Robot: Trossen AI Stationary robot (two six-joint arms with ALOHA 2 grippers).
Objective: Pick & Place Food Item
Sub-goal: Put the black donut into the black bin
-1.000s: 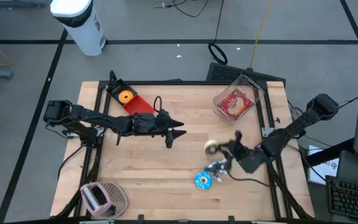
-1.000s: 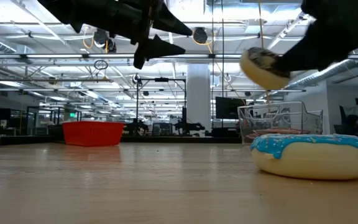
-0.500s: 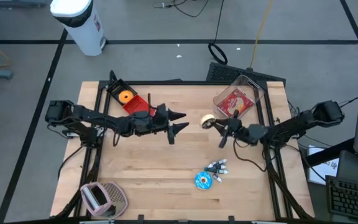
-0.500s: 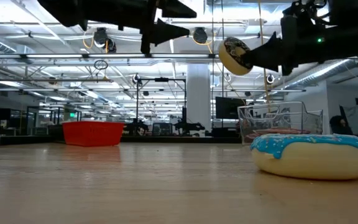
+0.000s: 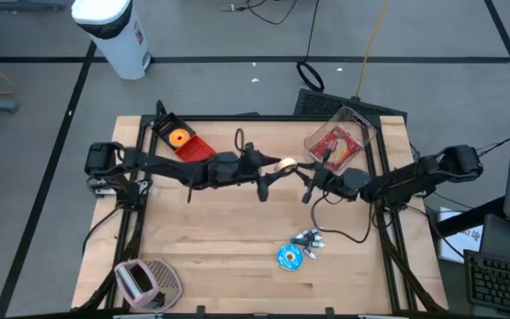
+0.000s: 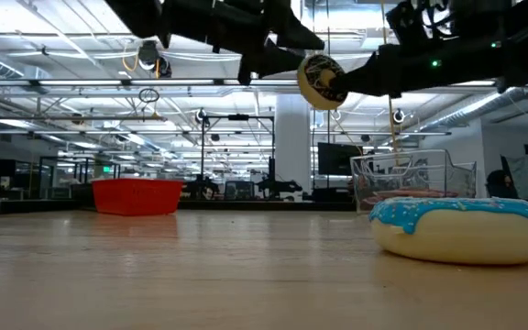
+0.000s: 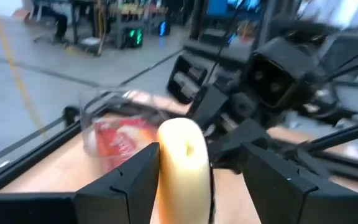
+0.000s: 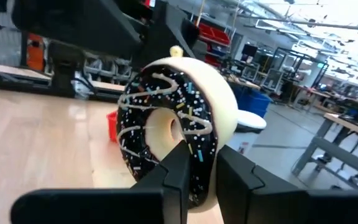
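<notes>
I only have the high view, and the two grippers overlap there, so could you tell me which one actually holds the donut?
Observer: The right gripper does. Its wrist view shows its fingers pinching the rim of the donut, which stands on edge.
Operator: Thank you. Has the left gripper closed on it?
Observer: No. In its own wrist view the left gripper is open, with one finger on each side of the donut.
Operator: And is the donut clear of the table?
Observer: Yes. The low view shows it well above the table, higher than the blue donut lying there.
</notes>
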